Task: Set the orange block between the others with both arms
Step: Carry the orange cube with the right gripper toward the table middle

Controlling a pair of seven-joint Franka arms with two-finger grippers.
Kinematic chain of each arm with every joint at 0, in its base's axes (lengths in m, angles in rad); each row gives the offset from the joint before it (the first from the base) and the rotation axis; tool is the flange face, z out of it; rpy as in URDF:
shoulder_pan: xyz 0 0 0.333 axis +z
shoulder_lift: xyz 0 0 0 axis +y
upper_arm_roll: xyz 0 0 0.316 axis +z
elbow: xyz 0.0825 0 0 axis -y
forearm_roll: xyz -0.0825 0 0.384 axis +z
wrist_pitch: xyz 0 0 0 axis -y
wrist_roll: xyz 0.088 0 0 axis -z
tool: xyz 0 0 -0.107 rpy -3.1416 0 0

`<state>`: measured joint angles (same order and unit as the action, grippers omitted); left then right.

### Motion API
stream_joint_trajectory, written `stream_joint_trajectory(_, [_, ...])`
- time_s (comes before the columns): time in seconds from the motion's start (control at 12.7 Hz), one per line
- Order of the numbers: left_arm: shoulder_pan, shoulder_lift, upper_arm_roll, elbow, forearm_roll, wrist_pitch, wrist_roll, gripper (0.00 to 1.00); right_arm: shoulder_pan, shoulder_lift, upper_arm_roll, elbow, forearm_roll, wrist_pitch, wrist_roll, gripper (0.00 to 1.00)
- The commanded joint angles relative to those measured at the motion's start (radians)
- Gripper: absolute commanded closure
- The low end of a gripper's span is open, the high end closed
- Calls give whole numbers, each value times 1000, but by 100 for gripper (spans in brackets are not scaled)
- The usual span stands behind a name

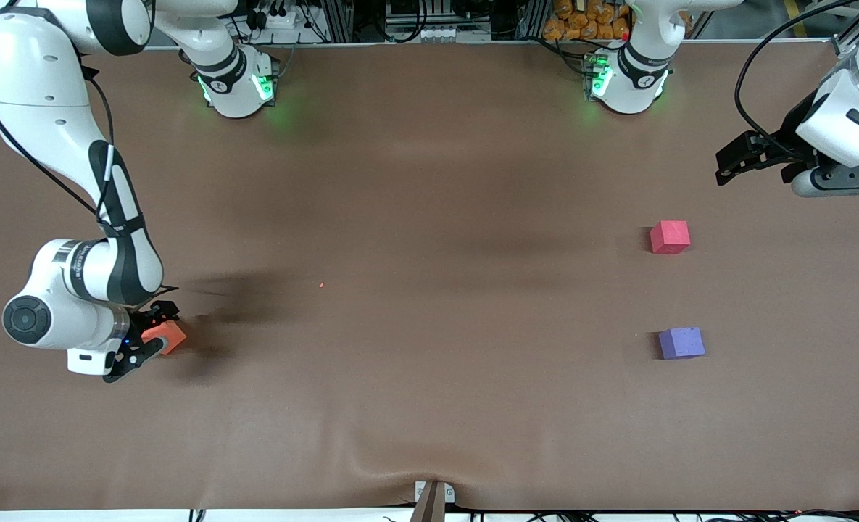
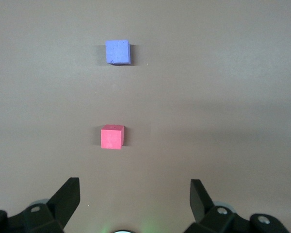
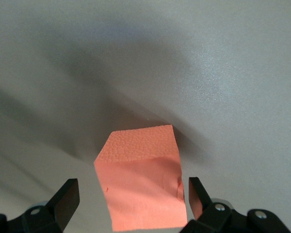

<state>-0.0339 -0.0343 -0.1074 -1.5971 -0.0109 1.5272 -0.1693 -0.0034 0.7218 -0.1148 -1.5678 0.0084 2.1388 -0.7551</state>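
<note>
The orange block (image 1: 168, 336) (image 3: 140, 179) rests on the brown table at the right arm's end. My right gripper (image 1: 143, 341) (image 3: 133, 194) is low around it and open. One finger stands close against the block's side and the other leaves a clear gap. The pinkish-red cube (image 1: 670, 237) (image 2: 111, 137) and the purple-blue cube (image 1: 681, 343) (image 2: 118, 52) sit apart near the left arm's end, the purple-blue one nearer the front camera. My left gripper (image 1: 726, 163) (image 2: 135, 187) hangs open and empty in the air, over bare table beside the pinkish-red cube.
Brown mat (image 1: 429, 290) covers the whole table. The two arm bases (image 1: 237, 83) (image 1: 625, 80) glow green along the table's edge farthest from the front camera. A small metal clamp (image 1: 433, 499) sits at the edge nearest that camera. A tiny red speck (image 1: 321, 285) lies mid-table.
</note>
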Motion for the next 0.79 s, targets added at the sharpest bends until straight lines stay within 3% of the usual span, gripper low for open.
stream_joint_trajectory(0.0, [5,1,-3,-1,-14,7,1,0,-9,18,4,3,1,41,-46,0])
stream_joint_trajectory(0.08, [5,1,-3,-1,-14,5,1,0,-6,19,4,3,2,65,-47,0])
stream_joint_trajectory(0.16, [5,-1,-5,-1,-14,7,1,0,-4,19,4,2,-1,84,-67,9])
stream_joint_trajectory(0.24, [5,-1,-5,-1,-14,5,1,0,-4,19,4,3,-1,87,-101,35])
stream_joint_trajectory(0.32, [5,-1,-5,-1,-14,4,1,0,-4,19,4,3,1,87,-105,55])
stream_joint_trajectory(0.55, [6,-6,-3,-1,-14,4,2,0,5,10,7,15,5,86,-93,63])
stream_joint_trajectory(0.71, [6,-1,-5,0,-14,4,1,0,8,-13,50,29,5,86,-72,69])
